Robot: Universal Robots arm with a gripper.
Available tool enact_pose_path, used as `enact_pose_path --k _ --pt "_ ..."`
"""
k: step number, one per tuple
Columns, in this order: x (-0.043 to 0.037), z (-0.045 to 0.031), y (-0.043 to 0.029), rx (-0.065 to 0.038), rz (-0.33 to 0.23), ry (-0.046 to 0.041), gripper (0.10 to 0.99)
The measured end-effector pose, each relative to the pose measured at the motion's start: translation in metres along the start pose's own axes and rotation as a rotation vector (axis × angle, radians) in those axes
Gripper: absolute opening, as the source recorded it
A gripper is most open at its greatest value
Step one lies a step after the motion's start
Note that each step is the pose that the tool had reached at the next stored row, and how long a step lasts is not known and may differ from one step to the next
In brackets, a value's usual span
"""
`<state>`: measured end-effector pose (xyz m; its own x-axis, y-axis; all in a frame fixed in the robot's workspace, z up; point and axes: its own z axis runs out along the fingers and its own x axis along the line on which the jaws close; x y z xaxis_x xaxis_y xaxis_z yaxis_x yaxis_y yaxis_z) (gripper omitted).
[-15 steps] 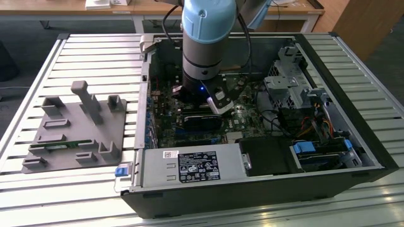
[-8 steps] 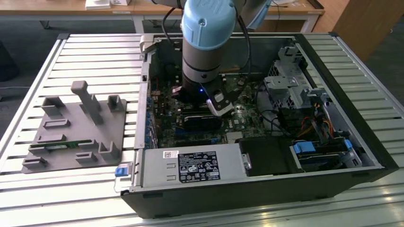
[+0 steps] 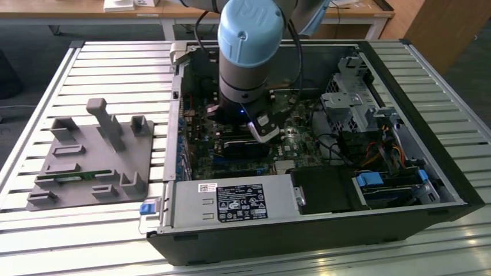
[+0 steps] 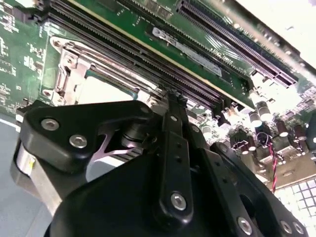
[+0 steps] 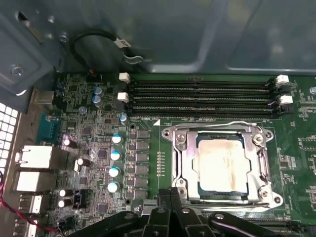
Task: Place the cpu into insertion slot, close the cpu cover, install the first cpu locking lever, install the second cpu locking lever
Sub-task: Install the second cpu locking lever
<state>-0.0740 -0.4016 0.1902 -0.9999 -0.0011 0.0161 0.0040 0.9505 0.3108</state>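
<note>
In the first wrist view you have the memory slots (image 5: 202, 98) above and the cpu (image 5: 219, 163) already lying flat in the insertion slot (image 5: 180, 148), with the cpu cover (image 5: 261, 163) closed around its pale face and a thin wire locking lever (image 5: 232, 123) running along the frame's far edge. Your gripper (image 5: 170, 200) sits just beside the socket's near edge, jaws drawn together and holding nothing that shows. Judge the levers as stiff, springy wire: press on the bare rod, not the fragile board.
</note>
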Motion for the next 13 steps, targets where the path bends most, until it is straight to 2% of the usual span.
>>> enact_pose_path --k 4,7,13 --pt "0.0010 0.0026 -0.0004 -0.007 0.000 -0.0001 0.118" --pt "0.0011 0.0016 -0.0002 -0.006 0.000 0.0001 0.118" --pt "0.0013 -0.0127 0.0047 -0.006 0.000 0.0000 0.118"
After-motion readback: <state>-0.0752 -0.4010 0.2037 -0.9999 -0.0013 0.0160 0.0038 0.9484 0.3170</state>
